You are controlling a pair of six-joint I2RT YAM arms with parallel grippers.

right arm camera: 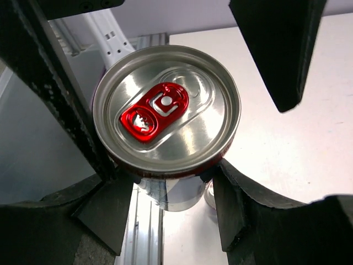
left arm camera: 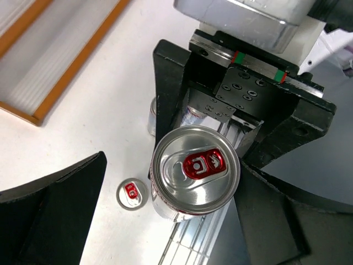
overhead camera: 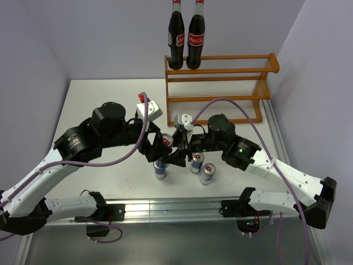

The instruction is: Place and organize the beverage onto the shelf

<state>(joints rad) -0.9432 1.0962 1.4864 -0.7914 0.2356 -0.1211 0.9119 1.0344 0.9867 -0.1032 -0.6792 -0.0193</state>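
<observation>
Two cola bottles (overhead camera: 176,37) (overhead camera: 196,37) stand at the left end of the shelf's (overhead camera: 231,70) top tier. A slim silver can with a red tab (overhead camera: 167,140) (right arm camera: 165,110) (left arm camera: 196,168) hangs above the table. My right gripper (overhead camera: 177,148) (right arm camera: 171,193) is shut on it low on its body. My left gripper (overhead camera: 157,146) (left arm camera: 171,221) is open, its fingers (left arm camera: 49,215) spread wide on either side of the same can. Three more cans (overhead camera: 160,170) (overhead camera: 197,163) (overhead camera: 208,173) stand upright on the table below.
The shelf's lower tier (overhead camera: 215,102) is at the back right, and its orange rail (left arm camera: 66,72) shows in the left wrist view. A metal rail (overhead camera: 176,207) runs along the table's near edge. Purple cables (overhead camera: 220,102) loop over both arms. Walls close in on the left, back and right.
</observation>
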